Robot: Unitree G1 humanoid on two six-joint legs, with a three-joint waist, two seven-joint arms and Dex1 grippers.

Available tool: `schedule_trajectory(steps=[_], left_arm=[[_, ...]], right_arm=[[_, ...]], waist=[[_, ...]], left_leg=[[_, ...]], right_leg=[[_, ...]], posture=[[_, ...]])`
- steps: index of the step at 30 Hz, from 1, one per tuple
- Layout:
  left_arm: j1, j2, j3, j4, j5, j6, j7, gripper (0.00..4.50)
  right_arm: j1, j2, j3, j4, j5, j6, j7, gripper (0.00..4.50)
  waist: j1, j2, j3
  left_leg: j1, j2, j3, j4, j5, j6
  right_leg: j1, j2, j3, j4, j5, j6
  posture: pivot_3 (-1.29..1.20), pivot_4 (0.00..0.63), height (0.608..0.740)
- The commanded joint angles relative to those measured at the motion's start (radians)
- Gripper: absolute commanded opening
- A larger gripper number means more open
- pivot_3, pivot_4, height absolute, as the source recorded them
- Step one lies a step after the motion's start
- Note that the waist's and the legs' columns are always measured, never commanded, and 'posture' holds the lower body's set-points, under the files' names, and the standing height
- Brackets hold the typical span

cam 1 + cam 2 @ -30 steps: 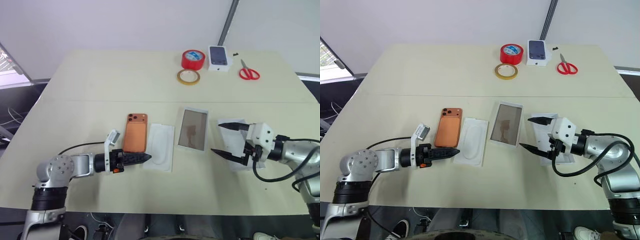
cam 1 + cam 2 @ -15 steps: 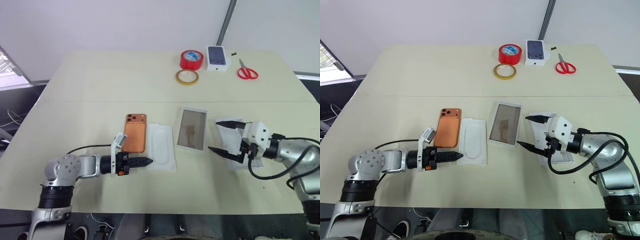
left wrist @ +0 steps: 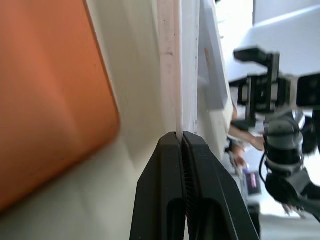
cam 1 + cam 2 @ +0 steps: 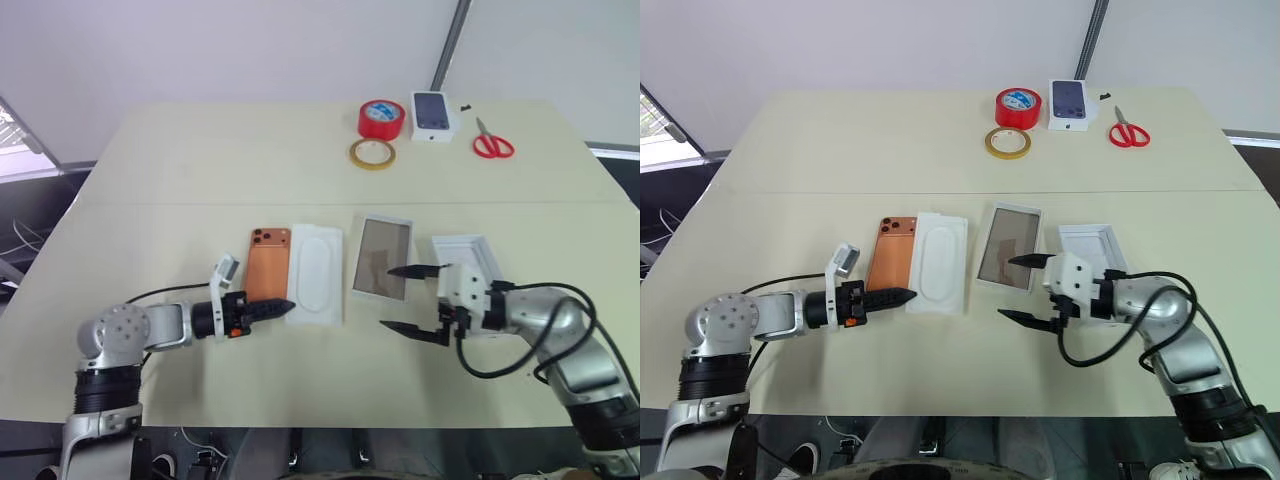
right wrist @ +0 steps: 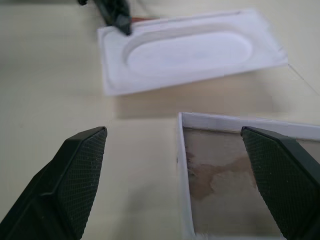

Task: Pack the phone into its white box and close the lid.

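Left gripper point(image 4: 285, 304), fingers shut on its edge, holds the white insert; right gripper point(image 4: 408, 300) hangs spread wide at the white box's near end.

Phone point(image 4: 268, 265) lies left of centre in the left eye view, flat on the table point(image 4: 200, 170), the white insert point(image 4: 317, 272) held up clear of its right edge. White box point(image 4: 381, 258) sits just right of the insert, empty; lid point(image 4: 468, 262) lies beyond it. Likely risks: the closed tip knocks the held insert against the box, or skids the phone away. Far off at upper right, red tape point(image 4: 383, 118), tape ring point(image 4: 372, 153), printed box point(image 4: 433, 111) and scissors point(image 4: 492, 145) obstruct nothing.
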Motion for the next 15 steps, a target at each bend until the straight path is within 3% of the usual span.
schedule_trajectory(steps=[1,2,5,12,15], left_arm=[[-0.015,-0.019,0.076,-0.010,-0.036,-0.060,-0.003,0.03],[-0.021,-0.018,0.080,-0.007,-0.029,-0.058,0.011,0.03],[-0.029,-0.012,0.062,-0.016,-0.017,-0.055,0.012,0.00],[-0.060,-0.046,0.085,-0.024,-0.044,-0.047,0.056,0.00],[-0.077,-0.077,0.094,-0.029,-0.078,-0.017,0.092,0.00]], right_arm=[[-0.048,0.025,0.037,0.032,-0.039,0.026,-0.020,4.50],[-0.069,0.035,0.056,0.050,-0.047,0.041,-0.017,4.50],[-0.112,0.033,0.110,0.120,-0.113,0.045,-0.007,3.58],[-0.149,0.036,0.134,0.147,-0.114,-0.008,0.056,0.05],[-0.144,0.045,0.137,0.108,-0.093,-0.027,0.081,0.05]], waist=[[0.001,0.000,0.000],[0.001,0.000,0.000],[0.000,0.000,0.000],[0.003,0.000,0.000],[0.001,-0.001,0.000]], left_leg=[[0.000,0.000,0.000,0.000,0.000,0.000],[0.000,0.000,0.000,0.000,0.000,-0.001],[0.000,0.000,0.000,0.000,0.001,-0.001],[-0.001,-0.001,0.000,0.000,0.002,-0.003],[-0.001,-0.001,0.000,0.000,0.002,-0.003]], right_leg=[[0.000,0.000,0.000,0.000,0.000,0.000],[0.000,0.000,0.000,0.000,0.000,0.000],[0.000,0.000,0.000,0.000,0.000,0.000],[0.000,0.000,0.000,0.000,0.000,0.000],[-0.001,0.000,0.000,0.000,0.000,0.000]], posture=[[0.00,0.150,0.740],[0.00,0.150,0.740],[0.00,0.150,0.740],[0.00,0.150,0.740],[0.00,0.150,0.740]])
